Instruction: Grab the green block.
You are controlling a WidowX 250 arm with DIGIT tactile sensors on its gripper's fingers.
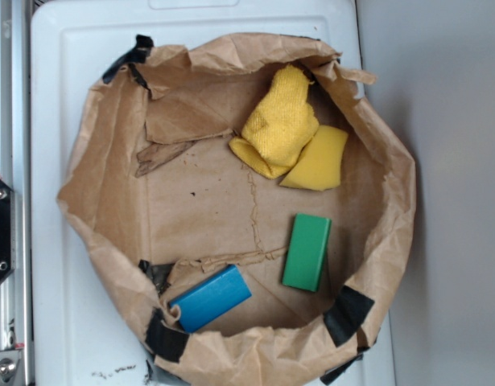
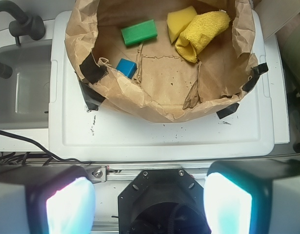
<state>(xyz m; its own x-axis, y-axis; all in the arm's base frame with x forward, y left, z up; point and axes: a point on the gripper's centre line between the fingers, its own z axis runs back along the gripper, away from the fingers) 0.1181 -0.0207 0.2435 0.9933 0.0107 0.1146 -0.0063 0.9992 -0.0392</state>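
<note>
The green block (image 1: 307, 252) lies flat on the floor of a brown paper bag tray (image 1: 110, 177), at its lower right in the exterior view. In the wrist view the green block (image 2: 139, 32) sits at the far left of the bag (image 2: 154, 105). My gripper (image 2: 149, 204) is open and empty, with its two pads wide apart at the bottom of the wrist view. It hangs over the robot's black base mount (image 2: 162, 195), well short of the bag and far from the block. The gripper does not show in the exterior view.
A blue block (image 1: 210, 298) lies at the bag's lower left, partly behind the bag wall in the wrist view (image 2: 126, 67). A yellow sponge (image 1: 319, 159) and a yellow cloth (image 1: 279, 121) lie at the back. The bag sits on a white board (image 2: 164, 136). A sink (image 2: 18, 83) is at the left.
</note>
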